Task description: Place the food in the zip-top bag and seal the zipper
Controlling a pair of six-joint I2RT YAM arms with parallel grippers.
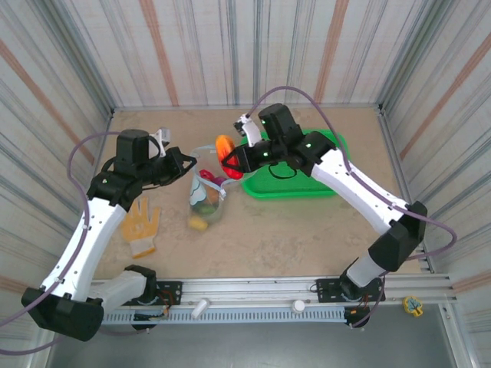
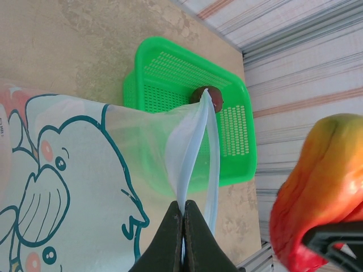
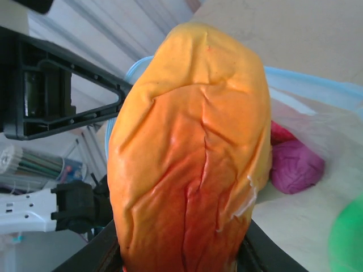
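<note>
The clear zip-top bag (image 1: 207,195) stands mid-table with its mouth held up; it has a teal cartoon print (image 2: 51,187). My left gripper (image 2: 183,218) is shut on its pale blue zipper strip (image 2: 195,141), also seen from above (image 1: 186,164). Several pieces of food lie inside, among them a purple one (image 3: 296,165) and a yellow one (image 1: 198,223). My right gripper (image 1: 232,161) is shut on an orange-red toy fruit (image 3: 187,153), holding it just above the bag's open mouth (image 1: 224,146). The same fruit hangs at the right of the left wrist view (image 2: 317,192).
A green mesh basket (image 1: 295,180) sits right of the bag, under the right arm; a small brown item (image 2: 209,97) lies in it. A yellow glove (image 1: 142,222) lies left of the bag. Striped walls enclose the table.
</note>
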